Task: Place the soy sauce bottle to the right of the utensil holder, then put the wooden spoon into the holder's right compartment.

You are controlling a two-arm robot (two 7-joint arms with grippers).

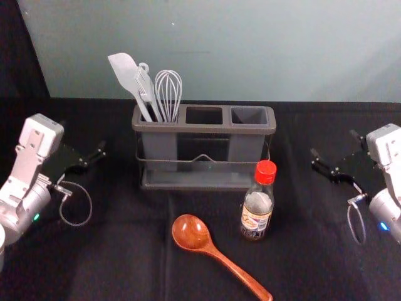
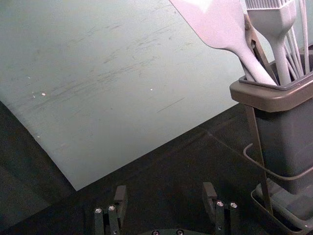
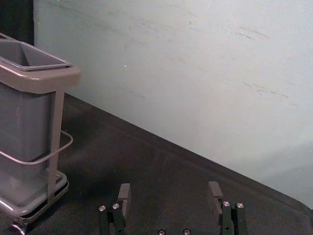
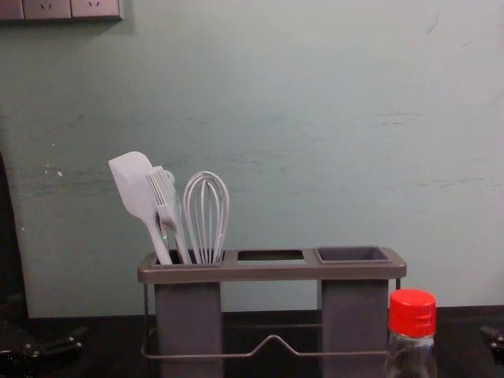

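While the left end effector (image 2: 165, 190) idles wide open at left, the utensil holder (image 1: 200, 128) stands centrally, behind the wooden spoon (image 1: 192, 233). The soy sauce bottle (image 1: 258, 202) stands before the holder's right end, its label (image 1: 255, 221) illegible. Bottle placement appears pending; the right end effector (image 3: 170, 189), wide open at far right, should approach, grip and shift it rightward.

Soy sauce bottle (image 1: 258, 201): stands upright in front of the utensil holder (image 1: 203, 185), near the holder's right end, with a printed label (image 1: 255, 221) wrapped around its body.
Label, main print: one line of larger lettering across the front, too small and blurred to read as a word or brand.
Label, other print: finer marks around that line, also unreadable.
Readable words or numbers: none.
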